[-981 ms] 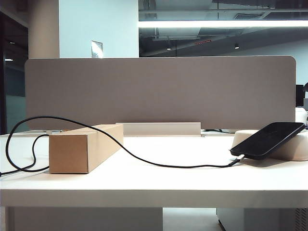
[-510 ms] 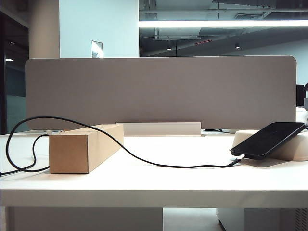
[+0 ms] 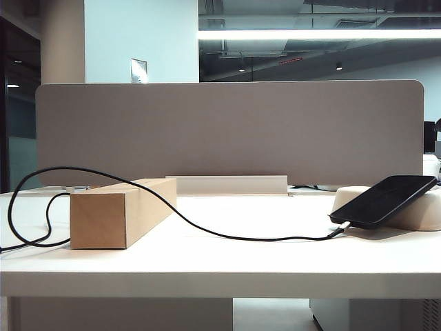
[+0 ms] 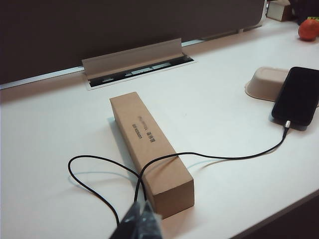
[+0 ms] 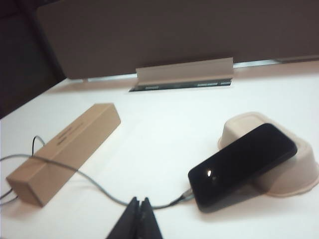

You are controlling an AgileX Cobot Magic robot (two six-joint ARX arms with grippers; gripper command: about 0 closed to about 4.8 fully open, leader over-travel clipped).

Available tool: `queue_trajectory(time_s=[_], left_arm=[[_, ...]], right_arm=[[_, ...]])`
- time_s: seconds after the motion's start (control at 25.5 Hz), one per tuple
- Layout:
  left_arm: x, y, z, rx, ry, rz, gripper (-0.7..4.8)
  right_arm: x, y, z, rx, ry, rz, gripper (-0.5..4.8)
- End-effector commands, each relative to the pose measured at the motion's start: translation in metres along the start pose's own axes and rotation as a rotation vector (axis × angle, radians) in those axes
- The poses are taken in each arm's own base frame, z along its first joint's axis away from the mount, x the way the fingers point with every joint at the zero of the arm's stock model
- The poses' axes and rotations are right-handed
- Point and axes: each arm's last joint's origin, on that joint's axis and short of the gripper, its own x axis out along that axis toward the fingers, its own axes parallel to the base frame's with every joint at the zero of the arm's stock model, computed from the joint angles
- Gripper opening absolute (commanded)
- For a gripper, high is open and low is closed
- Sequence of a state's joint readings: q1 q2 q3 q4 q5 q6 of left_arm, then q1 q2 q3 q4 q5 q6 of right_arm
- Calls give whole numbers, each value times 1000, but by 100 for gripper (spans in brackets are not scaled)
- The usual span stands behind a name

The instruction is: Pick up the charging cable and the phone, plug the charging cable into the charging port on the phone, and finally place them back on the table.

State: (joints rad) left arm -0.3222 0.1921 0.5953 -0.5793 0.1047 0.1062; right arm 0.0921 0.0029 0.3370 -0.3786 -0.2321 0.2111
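Task apparently complete: charging cable (image 3: 207, 231) plugged into phone (image 3: 383, 200) on the bench (image 3: 227, 265); left gripper (image 4: 141, 222) and right gripper (image 5: 139, 215), jaws together and empty, hang above its near side, nothing left but retreat.

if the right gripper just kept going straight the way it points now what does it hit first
Probably the grey divider panel at the back of the table, ahead of the shut right gripper. Depth is hard to judge.

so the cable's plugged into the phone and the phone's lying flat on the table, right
Not quite. The cable is plugged into the phone, but the phone is not flat on the table: it leans tilted on the upturned off-white tray, as the right wrist view shows.
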Motion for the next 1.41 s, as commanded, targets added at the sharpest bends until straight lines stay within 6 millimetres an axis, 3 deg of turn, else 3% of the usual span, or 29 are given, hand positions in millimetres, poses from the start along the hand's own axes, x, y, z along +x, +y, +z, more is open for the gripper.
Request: queue_trajectory(time_s=[0.04, 0.47, 1.41], left_arm=[[-1, 0, 1, -7, -15, -1, -6], [-1, 0, 1, -9, -16, -5, -6], [-1, 0, 1, -7, -18, -4, -6]], right_arm=[[3, -3, -1, 15, -56, -63, -2], [28, -21, -47, 12, -50, -121, -2], [35, -31, -76, -51, 14, -220, -1]])
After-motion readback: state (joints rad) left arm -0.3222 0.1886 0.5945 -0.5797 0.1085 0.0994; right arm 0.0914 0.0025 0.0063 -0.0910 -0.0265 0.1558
